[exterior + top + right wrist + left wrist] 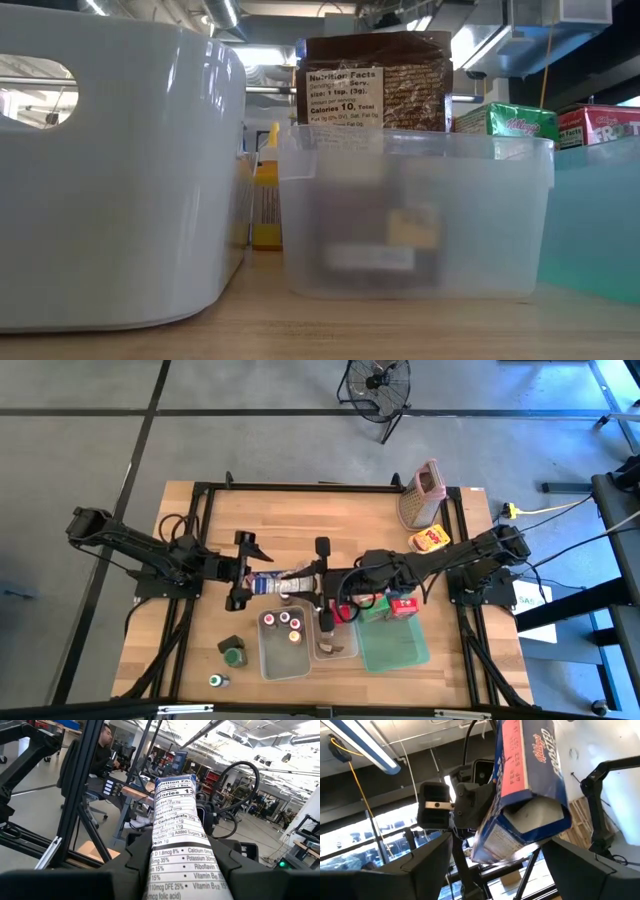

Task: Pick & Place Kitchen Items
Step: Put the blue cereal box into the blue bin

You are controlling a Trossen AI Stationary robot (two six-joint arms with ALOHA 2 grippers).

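Hovering above the middle of the wooden table (300, 520), the small blue-and-white cardboard cereal carton (278, 582) is stretching between both arms. The right gripper (172, 857) is pinching one end, its fingers closed snugly on the nutrition panel. The left gripper (243, 575) is standing wide open around the other end, its dark fingers (427, 862) flanking the carton without pressing. I am judging the carton to be light, hollow and easily crushed, with smooth sides that may slip; gripping gently across its narrow faces near an end looks safest.
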